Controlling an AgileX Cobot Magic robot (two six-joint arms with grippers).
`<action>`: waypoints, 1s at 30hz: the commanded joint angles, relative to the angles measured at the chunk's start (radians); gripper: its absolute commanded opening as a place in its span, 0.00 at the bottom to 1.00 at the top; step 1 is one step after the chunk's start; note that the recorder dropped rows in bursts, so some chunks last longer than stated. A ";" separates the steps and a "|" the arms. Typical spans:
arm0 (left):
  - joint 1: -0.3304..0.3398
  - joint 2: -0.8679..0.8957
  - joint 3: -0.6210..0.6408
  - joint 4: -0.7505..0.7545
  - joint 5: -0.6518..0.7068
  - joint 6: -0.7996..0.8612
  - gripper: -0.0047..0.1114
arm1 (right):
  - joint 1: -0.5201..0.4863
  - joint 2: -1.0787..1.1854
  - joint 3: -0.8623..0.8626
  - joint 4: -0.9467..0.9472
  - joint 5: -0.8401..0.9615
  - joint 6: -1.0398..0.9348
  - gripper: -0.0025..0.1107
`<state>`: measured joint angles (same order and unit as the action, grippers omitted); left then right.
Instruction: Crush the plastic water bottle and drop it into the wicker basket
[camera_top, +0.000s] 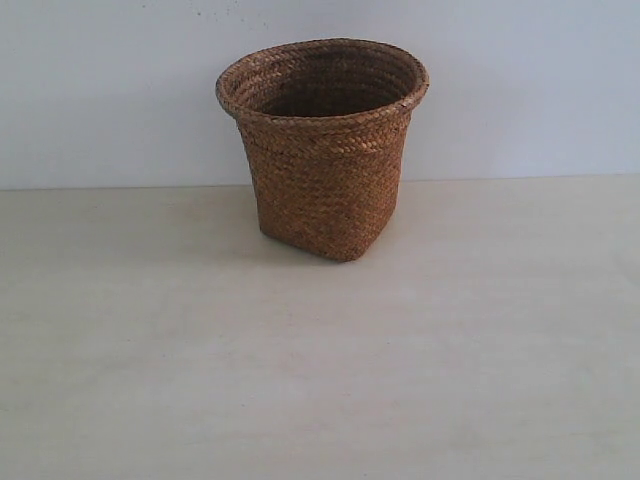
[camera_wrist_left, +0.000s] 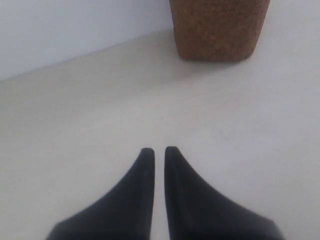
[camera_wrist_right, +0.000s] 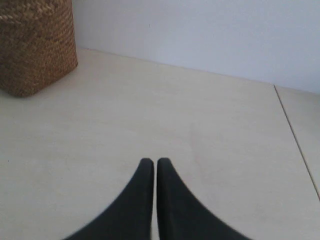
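Note:
The brown wicker basket (camera_top: 323, 150) stands upright at the back middle of the pale table, its flared rim open upward; what lies inside is hidden. Its lower wall shows in the left wrist view (camera_wrist_left: 220, 27) and in the right wrist view (camera_wrist_right: 35, 45). The plastic water bottle is out of view in every frame. My left gripper (camera_wrist_left: 159, 150) hovers over bare table well short of the basket, black fingers shut with only a thin slit between them and nothing held. My right gripper (camera_wrist_right: 151, 161) is likewise shut and empty over the table. Neither arm appears in the exterior view.
A pale wooden table (camera_top: 320, 380) runs up to a plain white wall (camera_top: 110, 90) behind the basket. In the right wrist view a thin dark seam (camera_wrist_right: 295, 140) crosses the tabletop off to one side of the gripper.

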<state>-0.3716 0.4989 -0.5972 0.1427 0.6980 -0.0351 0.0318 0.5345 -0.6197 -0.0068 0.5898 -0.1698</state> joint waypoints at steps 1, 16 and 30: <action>0.003 -0.131 0.090 0.005 -0.116 -0.018 0.08 | -0.003 -0.121 0.089 0.023 -0.108 0.006 0.02; 0.003 -0.395 0.324 -0.157 -0.374 -0.018 0.08 | -0.003 -0.423 0.274 0.083 -0.313 0.012 0.02; 0.003 -0.397 0.340 -0.157 -0.401 -0.018 0.08 | -0.003 -0.466 0.276 0.084 -0.317 0.012 0.02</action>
<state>-0.3716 0.1070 -0.2585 0.0000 0.3093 -0.0422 0.0318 0.0736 -0.3467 0.0743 0.2817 -0.1564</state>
